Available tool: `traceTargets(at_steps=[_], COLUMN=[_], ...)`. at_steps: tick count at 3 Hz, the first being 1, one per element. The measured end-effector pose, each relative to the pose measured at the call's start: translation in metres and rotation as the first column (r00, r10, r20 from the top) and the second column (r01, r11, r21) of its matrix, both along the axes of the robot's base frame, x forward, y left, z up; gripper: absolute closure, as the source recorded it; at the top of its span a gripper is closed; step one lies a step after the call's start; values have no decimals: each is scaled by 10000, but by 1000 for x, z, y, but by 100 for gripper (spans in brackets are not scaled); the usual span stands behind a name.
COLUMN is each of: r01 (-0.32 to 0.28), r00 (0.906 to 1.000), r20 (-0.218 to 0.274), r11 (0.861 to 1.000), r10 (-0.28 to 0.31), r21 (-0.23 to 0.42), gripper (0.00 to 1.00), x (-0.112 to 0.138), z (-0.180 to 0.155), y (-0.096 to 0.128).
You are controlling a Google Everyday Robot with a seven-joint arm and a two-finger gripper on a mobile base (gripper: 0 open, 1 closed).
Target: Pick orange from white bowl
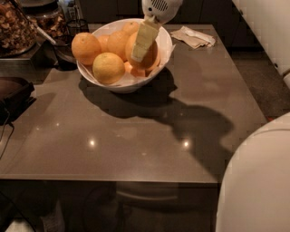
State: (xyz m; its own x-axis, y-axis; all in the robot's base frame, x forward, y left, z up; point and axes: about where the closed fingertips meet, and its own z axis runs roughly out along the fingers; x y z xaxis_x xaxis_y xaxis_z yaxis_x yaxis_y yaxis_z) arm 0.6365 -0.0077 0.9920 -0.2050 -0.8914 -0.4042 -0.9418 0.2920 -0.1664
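Where the picture begins at its far left, a clear container (13, 27) of brown dried pieces stands at the back corner, and a dark, flat object (13, 95) rests at the edge below it. Just right of the container is a small dark pot (63, 50) with a pale handle leaning out of it.

Next comes the white bowl (136, 85), set towards the back of a smooth grey-brown bench (136, 136) and casting a broad shadow forward and right. It is heaped with fruit. An orange fruit (85, 47) sits highest on the left rim, a paler yellowish fruit (108, 68) lies at the front, and three more orange ones (117, 41) are tucked behind.

On the right side of the bowl is the orange (152, 53), deep in colour, riding high on the pile above the rim. The claw (141, 53) reaches down from the top of the picture on a white wrist (161, 8) and is clenched on this orange. One pale finger (144, 38) is pressed flat down its front face; the other is hidden behind the fruit.

Further right, a crumpled paper napkin (195, 37) lies near the bench's back edge. The robot's white body (258, 181) fills the lower right corner.
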Motion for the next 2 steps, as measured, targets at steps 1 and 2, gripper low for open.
traceTargets(at_steps=[1,2], r01=[-259,-780], r00=[9996,9969], r20=[141,209], r11=[9979,9900], r10=[251,761], r21=[597,1176], gripper=[100,100], x=[-18,-43], z=[15,26], y=[4,2])
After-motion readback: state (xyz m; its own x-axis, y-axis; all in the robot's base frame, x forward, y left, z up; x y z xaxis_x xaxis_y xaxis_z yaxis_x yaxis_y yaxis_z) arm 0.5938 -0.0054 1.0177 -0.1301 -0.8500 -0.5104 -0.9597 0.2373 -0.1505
